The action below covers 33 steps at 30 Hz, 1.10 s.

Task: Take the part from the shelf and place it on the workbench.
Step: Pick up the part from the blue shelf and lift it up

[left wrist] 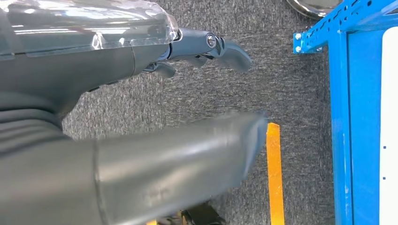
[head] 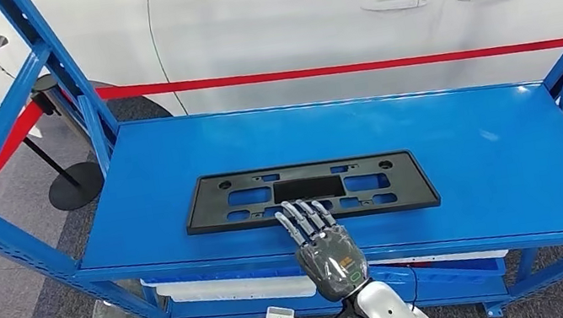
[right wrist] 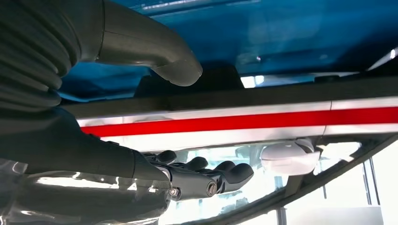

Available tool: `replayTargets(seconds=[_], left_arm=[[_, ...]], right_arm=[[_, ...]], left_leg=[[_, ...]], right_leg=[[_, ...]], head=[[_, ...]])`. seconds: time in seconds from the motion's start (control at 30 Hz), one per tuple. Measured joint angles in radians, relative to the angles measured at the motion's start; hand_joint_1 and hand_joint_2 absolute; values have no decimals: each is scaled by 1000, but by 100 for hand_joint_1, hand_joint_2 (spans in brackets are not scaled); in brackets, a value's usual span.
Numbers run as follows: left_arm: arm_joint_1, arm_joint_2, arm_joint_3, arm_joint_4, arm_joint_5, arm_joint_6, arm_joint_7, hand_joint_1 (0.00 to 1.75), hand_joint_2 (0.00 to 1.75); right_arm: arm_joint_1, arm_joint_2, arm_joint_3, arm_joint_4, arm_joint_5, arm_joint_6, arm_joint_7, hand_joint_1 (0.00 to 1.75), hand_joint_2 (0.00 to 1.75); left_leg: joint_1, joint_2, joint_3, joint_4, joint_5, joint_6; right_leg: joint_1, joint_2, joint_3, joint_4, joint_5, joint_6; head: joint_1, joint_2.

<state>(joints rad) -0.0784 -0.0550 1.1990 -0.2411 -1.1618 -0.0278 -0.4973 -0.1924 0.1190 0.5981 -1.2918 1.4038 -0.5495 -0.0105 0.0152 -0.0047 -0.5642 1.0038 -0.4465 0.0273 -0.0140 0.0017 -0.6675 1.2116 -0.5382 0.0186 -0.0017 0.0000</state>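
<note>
The part (head: 310, 191), a flat black plastic plate with cut-outs, lies lengthwise near the front edge of the blue shelf (head: 472, 146), nothing on or around it. That spot suits a reach from the front, I'd say. The right hand (head: 321, 242) comes up from below with its fingers (head: 304, 217) stretched out flat and apart, their tips over the part's near edge (touching or just above, I cannot tell); it holds nothing, so the grasp looks not yet made. The left hand (left wrist: 141, 112) hangs low over grey carpet (left wrist: 281, 79) beside the shelf's leg, thumb and fingers apart, nothing in it. Behind the shelf stands a white car (head: 324, 16) with a red belt (head: 349, 67) strung across. No writing is legible anywhere.
</note>
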Motion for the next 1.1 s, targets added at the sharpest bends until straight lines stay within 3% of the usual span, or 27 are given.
replayTargets(seconds=[0.07, 0.1, 0.2, 0.27, 0.37, 0.4, 0.43, 0.47, 0.57, 0.63, 0.73, 0.77, 0.8, 0.87, 0.9, 0.93, 0.97, 1.0, 1.03, 1.1], left_arm=[[0, -1, 0, 0, 1, -5, -4, 0, 175], [0, -1, 0, 0, 2, -8, -7, 0, 175], [1, -1, 1, 0, 5, -14, -13, 0, 175], [1, -1, 1, 0, 3, -16, -13, 0, 175], [1, -1, 1, 0, 1, -19, -12, 0, 175], [2, 0, 2, 0, 1, -21, -11, 0, 175], [3, -1, 2, 0, 1, -22, -11, 0, 175], [4, -1, 2, 0, 1, -23, -10, 0, 175], [3, 0, 2, 0, 1, -23, -10, 0, 175], [1, 0, 2, 0, 1, -24, -10, 0, 175], [2, 0, 2, 0, 1, -27, -9, 0, 175], [2, 0, 2, 0, 1, -28, -9, 0, 175], [1, -1, 2, 0, 1, -28, -9, 0, 175], [0, -1, 2, 0, 1, -29, -9, 0, 175], [1, -1, 2, 0, 1, -29, -9, 0, 175], [1, -1, 2, 0, 1, -30, -9, 0, 175], [1, -1, 2, 0, 1, -30, -9, 0, 175], [1, -2, 2, 0, 1, -30, -9, 0, 175], [1, -3, 2, 0, 1, -30, -9, 0, 175], [1, -4, 2, 0, 1, -30, -9, 0, 175]], right_arm=[[-2, 0, 0, -9, -8, -4, -1, 0, 175], [-2, 0, 0, -14, -12, -6, -1, 0, 175], [0, -1, 0, -30, -20, -11, -5, 0, 175], [0, -1, 0, -42, -24, -11, -9, 0, 175], [0, -2, 0, -51, -27, -11, -14, 0, 175], [1, -2, 0, -51, -28, -11, -15, 0, 175], [2, -2, 0, -51, -28, -11, -15, 0, 175], [2, -3, 0, -51, -28, -11, -15, 0, 175], [1, -2, 0, -54, -29, -11, -15, 0, 175], [0, -2, 0, -57, -29, -11, -16, 0, 175], [-1, -3, 0, -57, -29, -9, -16, 0, 175], [-2, -3, 0, -57, -29, -9, -17, 0, 175], [-3, -3, 0, -57, -29, -8, -17, 0, 175], [-2, -4, 0, -57, -29, -8, -18, 0, 175], [-1, -5, 0, -56, -29, -7, -18, 0, 175], [0, -6, 0, -56, -29, -6, -18, 0, 175], [1, -7, 0, -55, -29, -6, -18, 0, 175], [1, -8, 0, -55, -29, -6, -18, 0, 175], [0, -9, 0, -55, -29, -5, -18, 0, 175], [-2, -9, 0, -54, -29, -5, -18, 0, 175]], left_leg=[[-1, -1, 2, 5, -6, -9], [-3, -2, 2, 8, -8, -14], [-3, -1, 1, 7, -11, -34], [1, 0, -8, 35, -34, -45], [3, 0, -87, 212, -127, -55], [4, 0, -114, 269, -146, -56], [4, 0, -128, 295, -147, -55], [3, 0, -122, 281, -126, -53], [-1, 0, -32, 86, -29, -37], [-6, 0, -1, 17, -14, -28], [-5, -1, 2, 5, -8, -15], [-2, 0, 4, -1, -5, -8], [1, 1, 5, -5, -2, -3], [1, 3, 5, -7, -1, 2], [1, 3, 4, -6, -2, 3], [1, 3, 4, -6, -2, 3], [1, 2, 5, -6, -3, 2], [2, 1, 7, -5, -4, 0], [2, 0, 9, -3, -7, -3], [-1, -1, 8, 4, -14, -14]], right_leg=[[0, -1, 60, -131, 57, -5], [1, -1, 78, -170, 68, -9], [6, 2, 85, -192, 71, -27], [4, 2, 89, -199, 75, -40], [5, -1, 91, -202, 75, -51], [7, -1, 92, -202, 75, -52], [9, -1, 92, -201, 74, -53], [11, -1, 93, -200, 73, -54], [16, 1, 99, -197, 68, -51], [18, 2, 97, -195, 66, -44], [19, 2, 93, -192, 63, -29], [19, 2, 86, -175, 50, -23], [18, 2, 70, -139, 27, -17], [12, 1, 9, -15, -37, -8], [10, 1, -22, 45, -59, -5], [7, 1, -42, 80, -64, -2], [4, 1, -42, 78, -49, 0], [1, 0, -23, 36, -17, 0], [-1, -1, 9, -30, 22, 0], [0, -1, 67, -150, 65, -7]], head=[[0, 0], [-1, 0], [-4, 0], [-6, 0], [-15, 0], [-15, 0], [-15, 0], [-15, 0], [-15, 0], [-14, 0], [-14, 0], [-12, 0], [-11, 0], [-7, 0], [-6, 0], [-6, 0], [-6, 0], [-6, 0], [-6, 0], [-6, 0]])
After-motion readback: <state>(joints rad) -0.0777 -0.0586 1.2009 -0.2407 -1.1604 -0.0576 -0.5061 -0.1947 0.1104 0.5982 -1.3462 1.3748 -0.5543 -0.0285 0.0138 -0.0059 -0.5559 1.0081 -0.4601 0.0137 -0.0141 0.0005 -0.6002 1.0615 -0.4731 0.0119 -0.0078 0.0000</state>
